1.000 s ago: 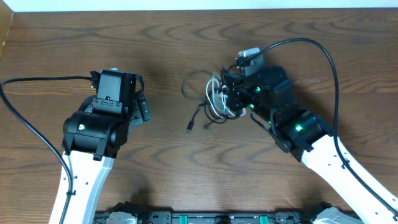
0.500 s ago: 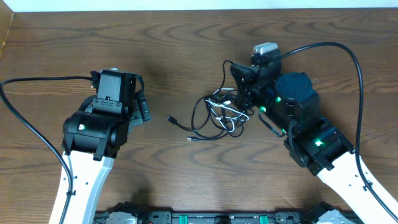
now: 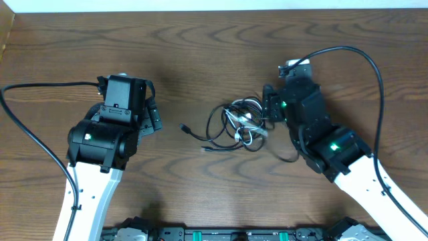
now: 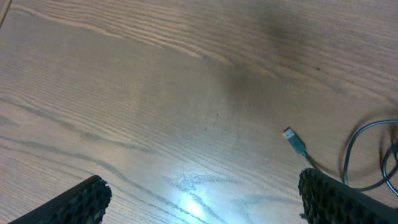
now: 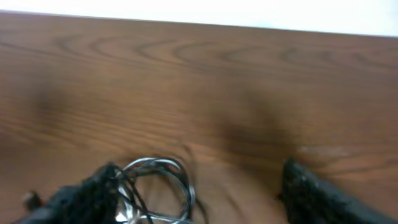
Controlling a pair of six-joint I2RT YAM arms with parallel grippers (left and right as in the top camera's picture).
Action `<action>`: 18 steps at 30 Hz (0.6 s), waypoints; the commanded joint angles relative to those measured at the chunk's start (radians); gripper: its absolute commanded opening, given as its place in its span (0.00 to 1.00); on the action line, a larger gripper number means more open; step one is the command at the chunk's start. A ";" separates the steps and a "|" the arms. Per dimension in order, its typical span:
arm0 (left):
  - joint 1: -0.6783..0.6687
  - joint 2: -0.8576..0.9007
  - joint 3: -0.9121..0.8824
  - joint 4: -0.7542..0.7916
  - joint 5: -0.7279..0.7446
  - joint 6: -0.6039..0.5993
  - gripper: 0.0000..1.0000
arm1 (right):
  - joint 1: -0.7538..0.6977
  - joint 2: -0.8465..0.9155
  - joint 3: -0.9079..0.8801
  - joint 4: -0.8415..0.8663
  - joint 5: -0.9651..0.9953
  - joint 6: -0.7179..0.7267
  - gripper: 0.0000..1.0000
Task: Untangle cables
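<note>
A dark brown wooden table [image 3: 200,40] with wavy grain fills the view. Beyond the table's far edge runs 1 white band [image 3: 200,5]. At its far left corner shows 1 paler tan strip [image 3: 5,33]. Along its near edge lies 1 black rail with green fittings [image 3: 227,235].

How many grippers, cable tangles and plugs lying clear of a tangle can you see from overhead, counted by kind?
Grippers: 2, the left gripper and the right gripper.
Tangles: 1, the cable tangle, black cords with white in it.
Plugs lying clear of it: 2, the upper plug and the lower plug.
Total: 5.
</note>
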 commanded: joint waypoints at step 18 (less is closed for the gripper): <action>0.005 -0.002 0.001 -0.003 -0.006 -0.009 0.98 | 0.000 0.225 0.011 0.095 -0.236 0.008 0.99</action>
